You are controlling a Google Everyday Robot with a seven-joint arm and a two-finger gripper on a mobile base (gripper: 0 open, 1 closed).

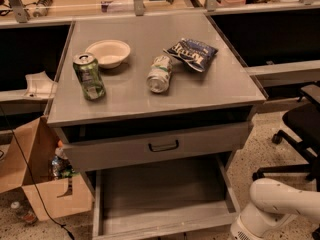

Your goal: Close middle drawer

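Observation:
The middle drawer (161,196) is pulled far out below the top drawer (155,145). Its deep grey tray is open to view and looks empty. Its low front edge (165,226) runs along the bottom of the view, and its handle is hidden. The top drawer, with a taller front and a dark bar handle (163,146), stands slightly out under the cabinet top. The lowest drawer is hidden. A white arm segment (282,204) sits at the lower right, just right of the open drawer's front corner. My gripper is out of view.
On the cabinet top (215,91) are a white bowl (108,52), an upright green can (89,76), a can on its side (159,74) and a blue chip bag (191,54). A cardboard box (37,184) stands at the left, a black office chair (300,134) at the right.

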